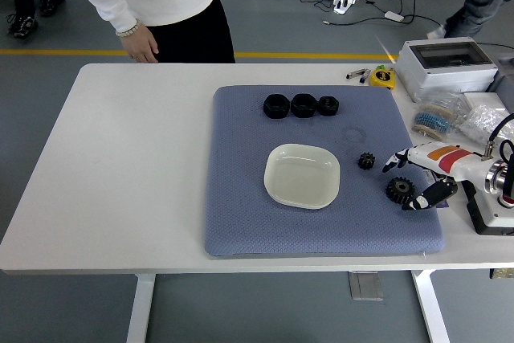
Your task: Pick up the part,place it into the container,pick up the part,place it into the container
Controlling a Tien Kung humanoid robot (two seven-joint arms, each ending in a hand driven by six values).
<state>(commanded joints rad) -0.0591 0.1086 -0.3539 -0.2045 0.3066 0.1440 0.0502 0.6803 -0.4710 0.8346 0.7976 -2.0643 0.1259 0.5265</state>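
1. We see the white table carrying a blue-grey mat; a shallow white dish sits near the mat's middle and holds nothing.
2. Two black gears lie on the mat right of the dish: the small gear nearer the dish, the large gear closer to the mat's right edge and nearer us.
3. The right hand reaches in from the right edge, fingers spread. One fingertip points toward the small gear; another sits just beside the large gear. The large gear lies between them. We cannot tell whether any finger touches it; it appears to rest flat on the mat, not gripped.
4. Three black hex nuts stand in a row at the mat's far side.
5. Off the mat, far right: a grey box, a yellow tape measure, bagged parts.
6. A person in a white top stands at the far left side, one hand hanging at the table's far edge.
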